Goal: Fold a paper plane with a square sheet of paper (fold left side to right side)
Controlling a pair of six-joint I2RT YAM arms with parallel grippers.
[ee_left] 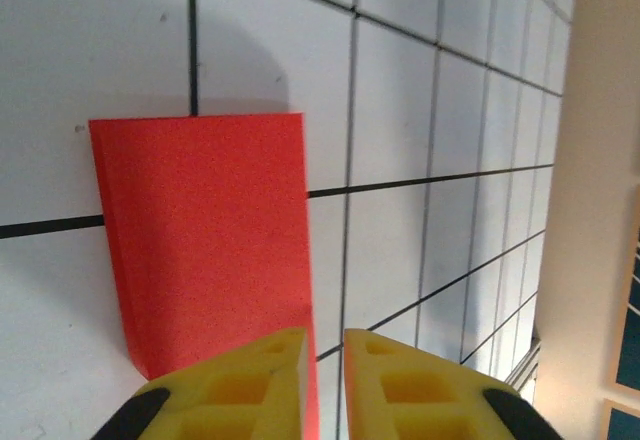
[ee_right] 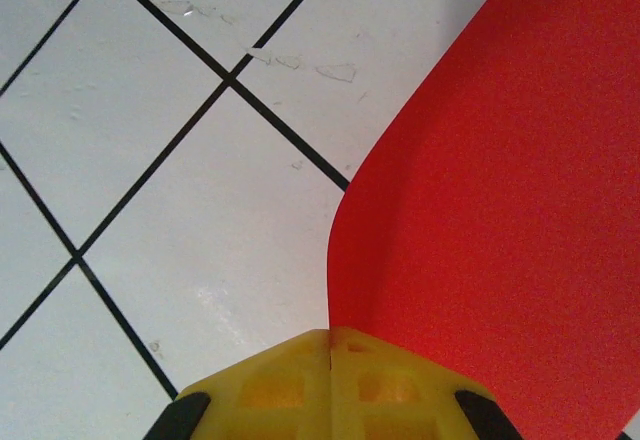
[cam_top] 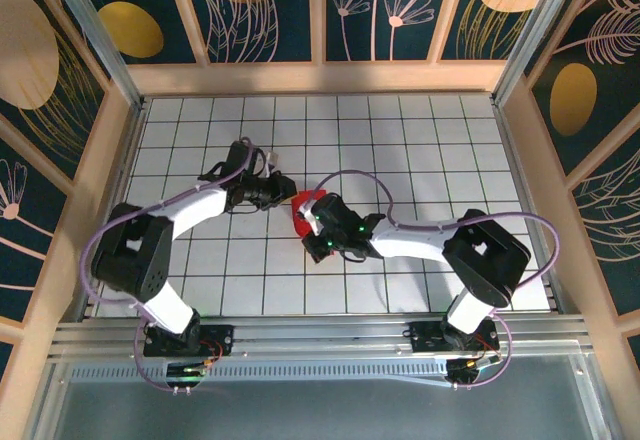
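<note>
The square sheet of paper (cam_top: 306, 203) is bright red and lies near the middle of the gridded table, between my two grippers. In the left wrist view the sheet (ee_left: 200, 230) is a flat, doubled-over rectangle. Its right edge runs down into the narrow gap of my left gripper (ee_left: 325, 332), whose yellow fingers stand slightly apart with the table showing between them. My right gripper (ee_right: 330, 332) is shut on the sheet (ee_right: 500, 210), which curves up and away from the closed tips. From above, the left gripper (cam_top: 288, 197) is at the sheet's left and the right gripper (cam_top: 312, 222) at its near side. The paper plane is out of view.
The white tiled table (cam_top: 400, 140) has black grid lines and is boxed in by wooden walls (cam_top: 320, 75) at the back and both sides. An aluminium rail (cam_top: 320, 335) carries both arm bases along the near edge. Purple cables loop over both arms.
</note>
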